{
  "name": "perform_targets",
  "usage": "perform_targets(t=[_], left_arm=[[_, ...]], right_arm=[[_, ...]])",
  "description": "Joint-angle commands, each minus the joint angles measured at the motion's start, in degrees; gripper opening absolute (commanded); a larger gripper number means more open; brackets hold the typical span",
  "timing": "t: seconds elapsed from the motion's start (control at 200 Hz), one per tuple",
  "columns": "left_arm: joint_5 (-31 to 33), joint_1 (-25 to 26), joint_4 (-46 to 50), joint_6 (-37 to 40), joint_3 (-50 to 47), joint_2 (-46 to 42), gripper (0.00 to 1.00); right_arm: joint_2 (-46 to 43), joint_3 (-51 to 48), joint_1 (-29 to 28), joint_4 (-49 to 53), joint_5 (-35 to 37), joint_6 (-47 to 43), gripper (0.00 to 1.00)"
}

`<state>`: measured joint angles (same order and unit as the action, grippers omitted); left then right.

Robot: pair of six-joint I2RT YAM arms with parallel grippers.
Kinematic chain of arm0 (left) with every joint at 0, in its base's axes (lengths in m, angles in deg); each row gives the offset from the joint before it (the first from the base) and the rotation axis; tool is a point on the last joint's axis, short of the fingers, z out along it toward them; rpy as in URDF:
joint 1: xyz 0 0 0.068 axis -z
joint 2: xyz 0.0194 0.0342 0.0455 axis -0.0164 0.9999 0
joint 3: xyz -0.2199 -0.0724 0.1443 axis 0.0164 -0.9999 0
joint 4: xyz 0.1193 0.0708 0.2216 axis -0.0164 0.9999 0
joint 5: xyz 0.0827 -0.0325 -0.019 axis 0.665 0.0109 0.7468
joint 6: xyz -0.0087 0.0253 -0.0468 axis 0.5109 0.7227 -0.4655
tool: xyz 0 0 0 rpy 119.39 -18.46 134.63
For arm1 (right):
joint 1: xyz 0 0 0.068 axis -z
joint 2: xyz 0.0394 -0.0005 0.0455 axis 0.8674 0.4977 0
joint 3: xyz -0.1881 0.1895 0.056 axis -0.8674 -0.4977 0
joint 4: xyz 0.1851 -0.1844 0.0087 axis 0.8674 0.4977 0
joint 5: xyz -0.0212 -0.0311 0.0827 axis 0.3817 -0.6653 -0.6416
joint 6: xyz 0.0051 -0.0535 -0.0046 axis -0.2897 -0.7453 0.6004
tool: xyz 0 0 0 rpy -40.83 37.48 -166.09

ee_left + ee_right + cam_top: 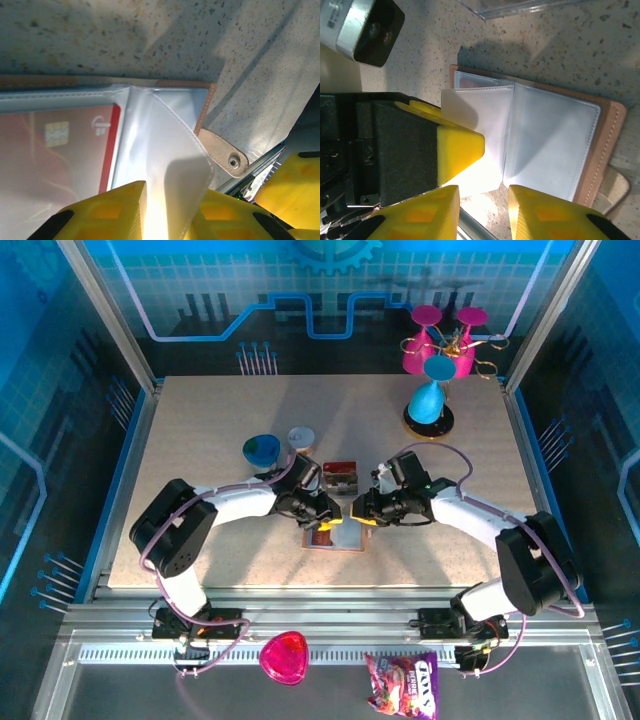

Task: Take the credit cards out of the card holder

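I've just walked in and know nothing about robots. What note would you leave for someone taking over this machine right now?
Left end effector: fingers either side of a lifted clear plastic page; clamped or not, I cannot tell.
Right end effector: open, at that page's edge.
Card holder: open flat on the table, between the two arms.
Red card: inside a sleeve of the holder.
Done: holder opened.
Left: pull the cards out.
A dark-red item just beyond the holder is a small box.
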<state>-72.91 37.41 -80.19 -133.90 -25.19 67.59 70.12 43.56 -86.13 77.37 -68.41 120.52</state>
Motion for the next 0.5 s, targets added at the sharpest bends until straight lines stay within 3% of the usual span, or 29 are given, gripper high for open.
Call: perform_targets(t=[0.0, 0.295, 0.495], left_arm=[[-1.92, 0.83, -0.99, -0.19, 2.21, 1.54, 0.23], [-2.41, 1.32, -2.71, -1.20, 2.95, 3.61, 0.24], [-2.00, 1.32, -2.58, -1.19, 2.96, 3.37, 0.33]], right_arm=[[-1.29, -0.59, 0.93, 1.21, 0.41, -1.06, 0.31], [-1.33, -1.07, 1.63, 1.39, -0.16, -1.41, 0.32], [-0.96, -0.99, 1.69, 1.13, -0.55, -1.39, 0.32]])
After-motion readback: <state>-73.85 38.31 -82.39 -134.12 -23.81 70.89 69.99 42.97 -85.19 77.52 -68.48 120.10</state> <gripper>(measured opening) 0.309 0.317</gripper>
